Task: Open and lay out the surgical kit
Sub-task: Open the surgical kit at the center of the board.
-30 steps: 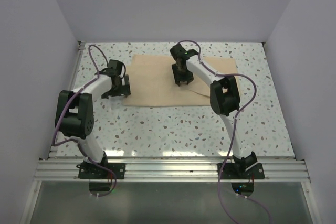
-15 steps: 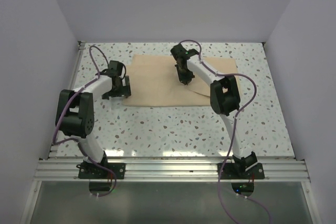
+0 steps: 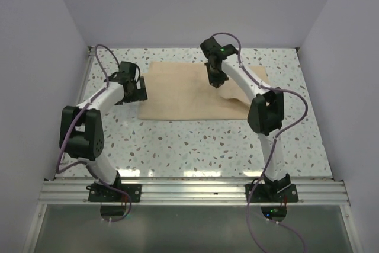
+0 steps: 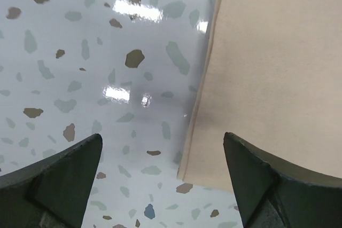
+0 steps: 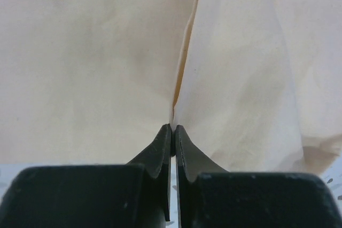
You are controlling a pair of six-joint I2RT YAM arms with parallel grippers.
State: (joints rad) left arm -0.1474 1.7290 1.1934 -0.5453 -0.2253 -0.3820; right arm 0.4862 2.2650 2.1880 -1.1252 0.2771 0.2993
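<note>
Right wrist: right claw [image 5: 172,126] pinches creased tan cloth wrap [image 5: 91,52].

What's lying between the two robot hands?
Just the tan cloth, spread on the speckled table between the left gripper and the right gripper; the top view shows it.

A robot test cell in a lab: a white speckled bench [image 3: 195,146] boxed in by plain pale grey walls [image 3: 195,4], with a white-and-black left arm [image 3: 100,96] and right arm [image 3: 269,152] bolted to a ribbed aluminium rail [image 3: 195,191], trailing loose purple cables [image 3: 60,155].
</note>
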